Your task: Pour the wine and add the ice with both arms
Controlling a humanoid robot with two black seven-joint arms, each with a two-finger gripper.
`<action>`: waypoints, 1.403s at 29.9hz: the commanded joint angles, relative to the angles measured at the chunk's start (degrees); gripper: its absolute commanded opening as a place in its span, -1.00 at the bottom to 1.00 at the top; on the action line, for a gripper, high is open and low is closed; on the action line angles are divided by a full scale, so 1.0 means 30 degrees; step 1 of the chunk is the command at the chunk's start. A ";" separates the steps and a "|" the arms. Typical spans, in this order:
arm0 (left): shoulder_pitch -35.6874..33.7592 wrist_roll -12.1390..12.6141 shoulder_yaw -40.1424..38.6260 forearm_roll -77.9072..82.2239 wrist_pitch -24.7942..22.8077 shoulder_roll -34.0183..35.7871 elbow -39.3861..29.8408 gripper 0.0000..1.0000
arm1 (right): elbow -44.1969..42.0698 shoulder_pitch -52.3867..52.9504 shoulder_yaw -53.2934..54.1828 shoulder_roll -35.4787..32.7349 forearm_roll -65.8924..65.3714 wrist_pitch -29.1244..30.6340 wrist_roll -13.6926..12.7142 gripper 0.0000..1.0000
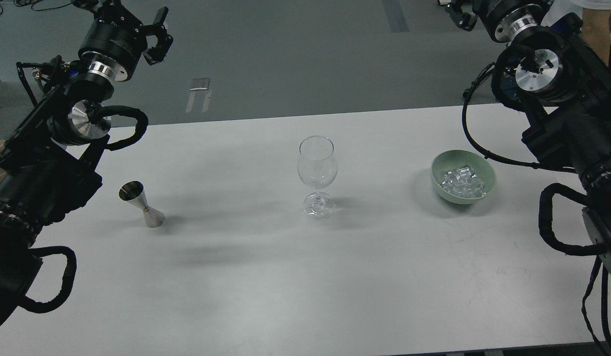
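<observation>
An empty clear wine glass (317, 173) stands upright at the middle of the white table (265, 287). A small steel jigger (143, 204) stands to its left; whether it holds wine cannot be seen. Ice (461, 180), a pile of clear cubes, lies in a pale green bowl (487, 174) to the right of the glass. My left gripper (159, 35) is raised beyond the table's far left edge, open and holding nothing. My right gripper (458, 14) is high at the top right, cut off by the frame edge and dark. Both arms are well away from the objects.
The left arm's (43, 178) bulk overhangs the table's left side near the jigger. The right arm (577, 143) and its cables overhang the right side beyond the bowl. Grey floor lies past the far edge. A person's arm (594, 24) shows at the top right.
</observation>
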 commanded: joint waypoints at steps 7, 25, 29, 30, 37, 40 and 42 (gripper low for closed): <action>0.0135 -0.0040 0.0022 0.0056 -0.0036 0.0043 0.0787 0.96 | -0.0031 0.0017 0.0129 0.0210 0.0398 -0.0072 -0.0014 1.00; 0.0663 -0.0069 -0.1355 -0.0999 -0.0211 -0.0103 0.1228 0.96 | -0.0119 -0.0305 0.0129 0.0240 0.1365 -0.0014 -0.0014 1.00; 0.0750 -0.0040 -0.1210 -0.0999 -0.0270 -0.0103 0.1199 0.96 | -0.0119 -0.0305 0.0041 0.0298 0.1365 -0.0101 -0.0014 1.00; 0.0780 -0.0011 -0.1180 -0.0999 -0.0357 -0.0103 0.1199 0.96 | -0.0119 -0.0334 0.0041 0.0298 0.1365 -0.0102 -0.0014 1.00; 0.0809 -0.0098 -0.1414 -0.1116 -0.0475 -0.0016 0.1199 0.96 | -0.0089 -0.0451 0.0041 0.0299 0.1365 -0.0014 -0.0014 1.00; 0.0896 -0.0098 -0.1443 -0.1116 -0.0622 0.0072 0.1199 0.96 | -0.0060 -0.0510 0.0012 0.0327 0.1365 -0.0014 -0.0014 1.00; 0.1014 -0.0098 -0.1443 -0.1145 -0.0593 0.0102 0.1199 0.96 | -0.0031 -0.0626 0.0041 0.0327 0.1365 -0.0014 -0.0014 1.00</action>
